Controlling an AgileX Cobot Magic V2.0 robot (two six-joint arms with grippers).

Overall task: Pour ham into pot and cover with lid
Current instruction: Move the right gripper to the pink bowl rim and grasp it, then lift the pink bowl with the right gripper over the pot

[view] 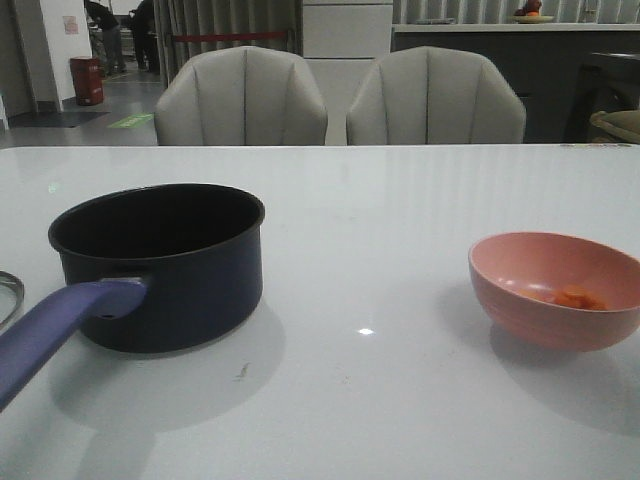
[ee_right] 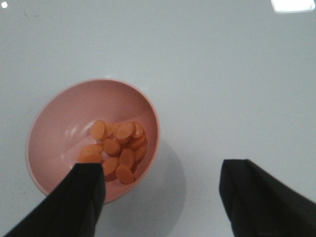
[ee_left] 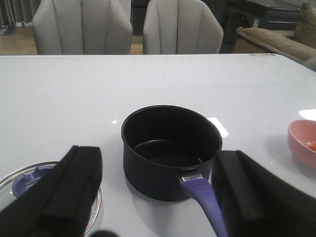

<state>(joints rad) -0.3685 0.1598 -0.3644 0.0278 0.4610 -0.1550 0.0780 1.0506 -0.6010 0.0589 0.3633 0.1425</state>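
The dark navy pot (view: 160, 265) stands empty on the left of the white table, its purple-blue handle (view: 55, 330) pointing toward the front left; it also shows in the left wrist view (ee_left: 170, 150). The ham (ee_right: 116, 148), several orange slices, lies in the pink bowl (ee_right: 59, 128), which stands at the right in the front view (view: 555, 290). The glass lid (ee_left: 24, 180) with a blue knob lies flat left of the pot; only its rim (view: 8, 292) shows in the front view. My left gripper (ee_left: 158, 197) is open just in front of the pot. My right gripper (ee_right: 163, 197) is open above the bowl's edge.
Two grey chairs (view: 240, 100) stand behind the table's far edge. A sofa (ee_left: 276, 44) is at the far right of the room. The white table (view: 370, 210) spans the whole front view.
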